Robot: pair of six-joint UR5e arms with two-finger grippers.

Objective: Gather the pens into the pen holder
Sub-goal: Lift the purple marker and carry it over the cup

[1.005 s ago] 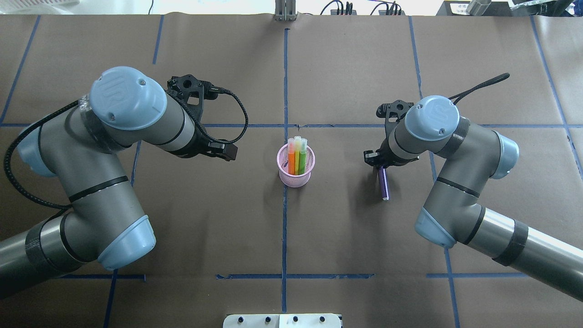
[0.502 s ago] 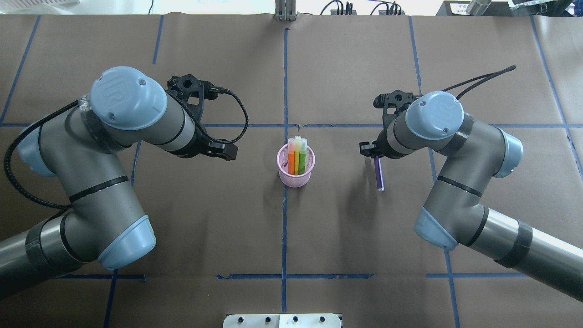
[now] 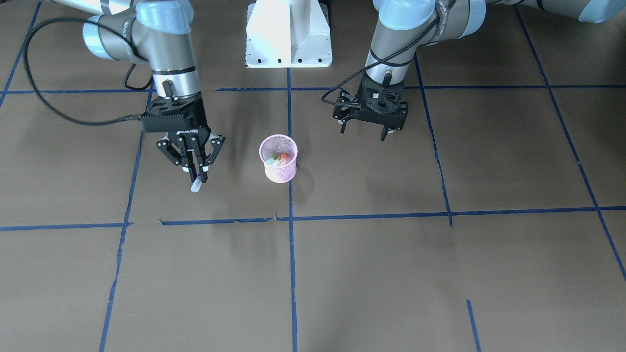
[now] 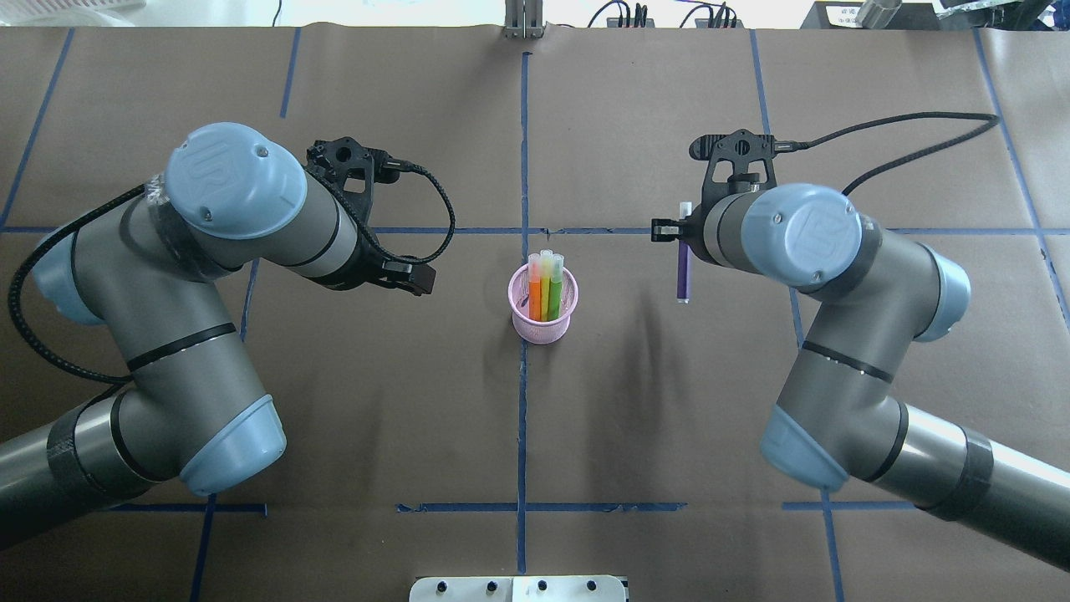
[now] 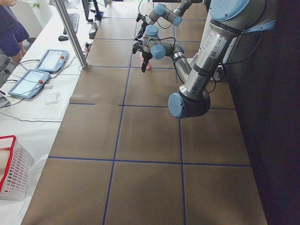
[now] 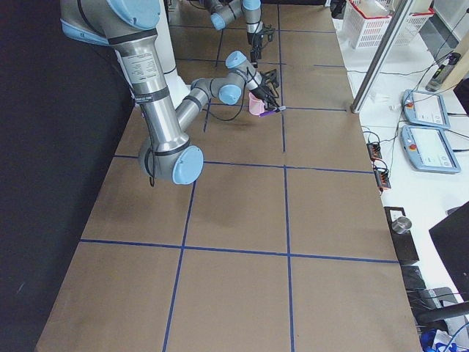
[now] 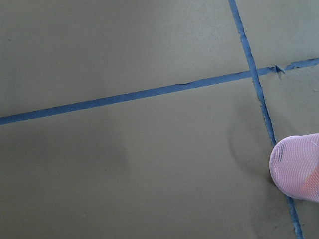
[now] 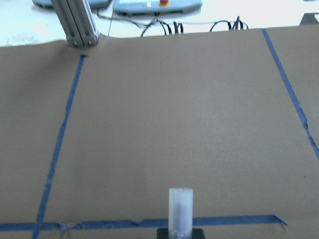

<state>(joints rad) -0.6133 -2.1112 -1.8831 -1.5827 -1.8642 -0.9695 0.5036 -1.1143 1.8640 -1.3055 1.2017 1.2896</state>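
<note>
Right gripper [image 3: 198, 174] is clamped on the purple pen [image 4: 682, 272], apparently off the desk [image 3: 440, 269], beside the holder [image 4: 542, 332]. Next, likely: carry it over the rim, upright, release. Left gripper [image 3: 364, 131] hangs open, empty.

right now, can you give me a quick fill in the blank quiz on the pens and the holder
1. The right arm's jaws are shut on the ___ pen, lifted off the table.
2. The pink pen holder holds ___ pens.
3. The left arm's jaws stand ___ and empty.
Missing words: purple; three; open.
</note>
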